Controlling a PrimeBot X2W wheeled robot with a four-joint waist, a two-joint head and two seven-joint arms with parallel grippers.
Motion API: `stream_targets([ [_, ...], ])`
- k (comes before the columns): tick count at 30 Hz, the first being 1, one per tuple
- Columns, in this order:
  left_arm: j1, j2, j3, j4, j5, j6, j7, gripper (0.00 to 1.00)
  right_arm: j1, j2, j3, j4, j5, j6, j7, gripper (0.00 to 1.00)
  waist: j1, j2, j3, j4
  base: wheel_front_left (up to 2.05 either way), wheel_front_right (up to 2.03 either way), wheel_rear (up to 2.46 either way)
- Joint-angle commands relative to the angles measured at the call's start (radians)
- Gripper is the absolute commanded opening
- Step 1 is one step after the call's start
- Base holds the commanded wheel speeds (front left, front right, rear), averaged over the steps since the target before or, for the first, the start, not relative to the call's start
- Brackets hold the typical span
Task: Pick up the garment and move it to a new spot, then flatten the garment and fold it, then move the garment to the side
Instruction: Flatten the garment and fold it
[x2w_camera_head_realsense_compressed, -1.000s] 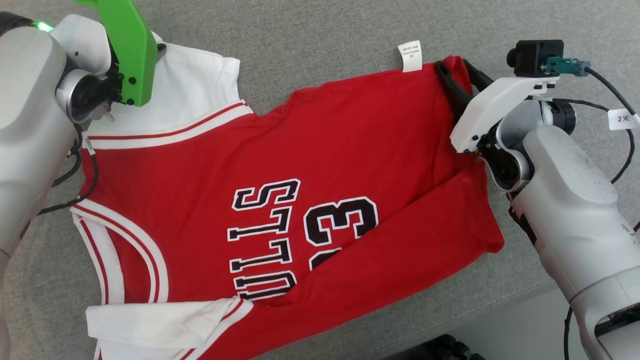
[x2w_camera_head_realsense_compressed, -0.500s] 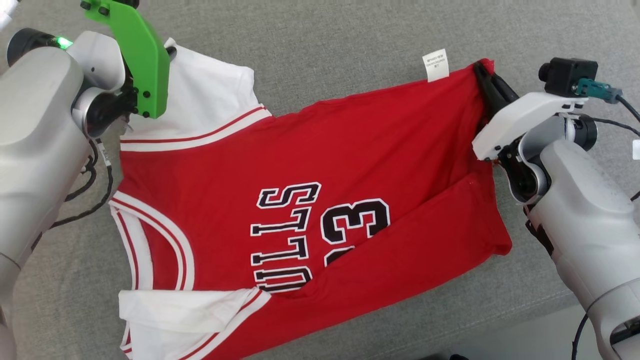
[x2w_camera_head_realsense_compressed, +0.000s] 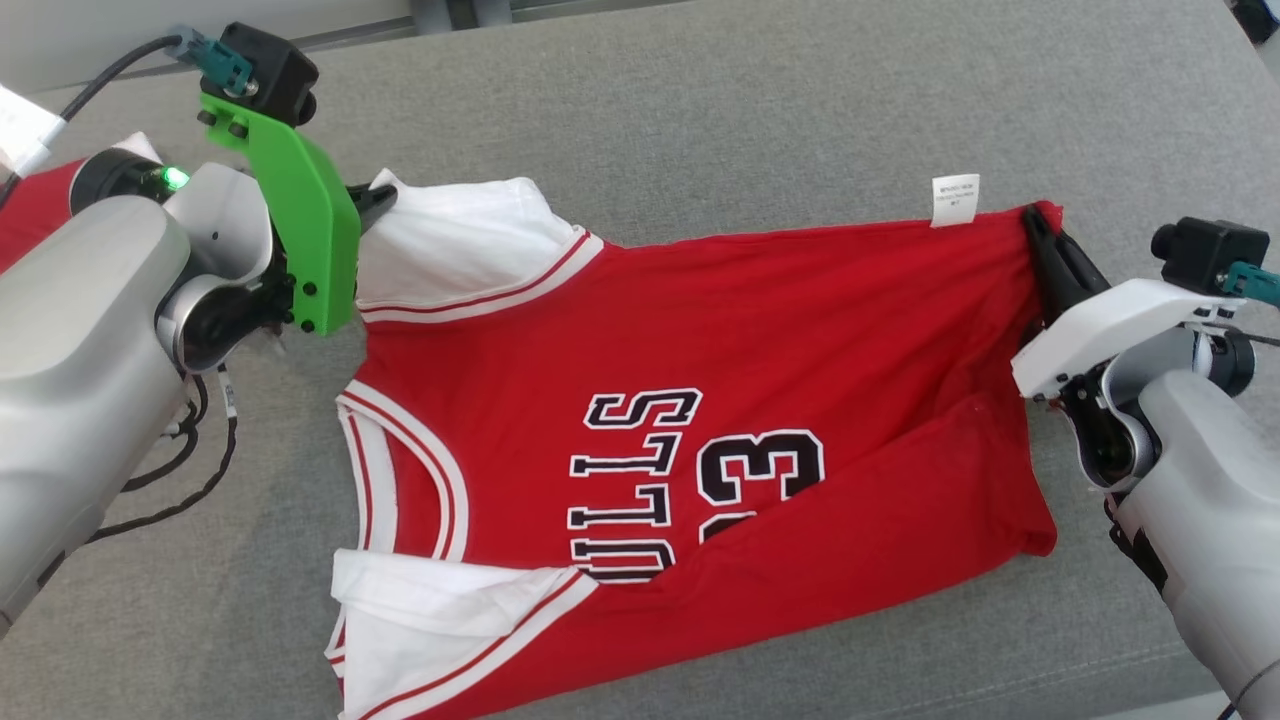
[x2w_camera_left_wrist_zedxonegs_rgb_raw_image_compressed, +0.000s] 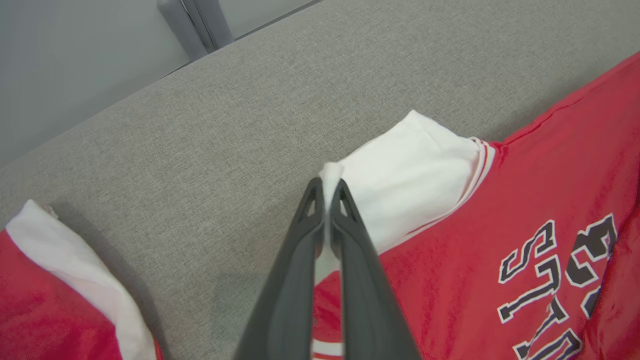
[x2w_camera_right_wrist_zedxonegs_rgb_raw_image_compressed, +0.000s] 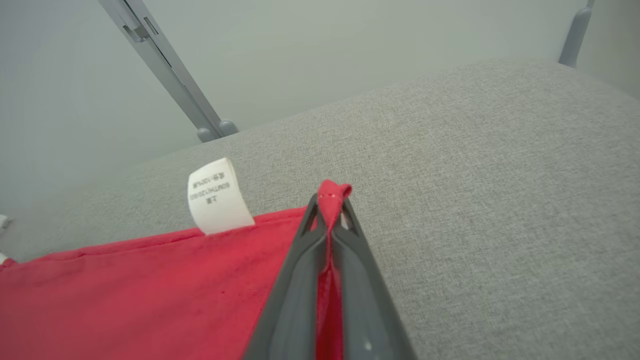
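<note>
red jersey (x2w_camera_head_realsense_compressed: 700, 330) lies face up mid-frame in the head view, on the grey fabric surface (x2w_camera_head_realsense_compressed: 800, 100). the left gripper (x2w_camera_head_realsense_compressed: 378, 198), upper left, has its fingers pressed together on the white sleeve (x2w_camera_head_realsense_compressed: 460, 240). the right gripper (x2w_camera_head_realsense_compressed: 1035, 225), at the right edge, pinches the jersey's top corner. my guess is this is the folding bit, so lift both ends evenly, carry them over toward the lower side and keep that top edge taut. the folded-over flap at lower right is the fold already made.

left wrist view: fingers clamped on a tuft of white cloth, mid-frame.

right wrist view: fingers nipping a red fold, centre.

count: one held jersey, two grippers, one white label (x2w_camera_head_realsense_compressed: 955, 200), plus one other red-and-white garment (x2w_camera_left_wrist_zedxonegs_rgb_raw_image_compressed: 35, 300), lower left of the left wrist view.
</note>
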Motion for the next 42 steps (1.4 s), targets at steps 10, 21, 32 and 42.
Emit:
stream_targets([
  [10, 0.125, 0.091, -0.040, -0.169, -0.070, 0.002, 0.046, 0.00, 0.128, -0.079, 0.058, -0.040, 0.030, -0.002, -0.005, 0.00, 0.0000, 0.0000, -0.143, 0.105, 0.00, 0.00, 0.00],
  [21, 0.234, 0.172, -0.052, -0.363, -0.163, 0.039, 0.167, 0.00, 0.182, -0.219, 0.207, -0.115, 0.040, -0.002, 0.076, 0.00, 0.0000, 0.0000, -0.171, 0.117, 0.00, 0.00, 0.00],
  [32, 0.318, 0.210, -0.063, -0.481, -0.202, 0.079, 0.234, 0.00, 0.173, -0.308, 0.332, -0.144, 0.009, -0.002, 0.132, 0.00, 0.0000, 0.0000, -0.158, 0.103, 0.00, 0.00, 0.00],
  [42, 0.379, 0.171, -0.070, -0.464, -0.209, 0.087, 0.288, 0.00, 0.143, -0.347, 0.457, -0.160, 0.032, -0.002, 0.237, 1.00, 0.0000, 0.0000, -0.151, 0.084, 0.00, 0.00, 0.00],
])
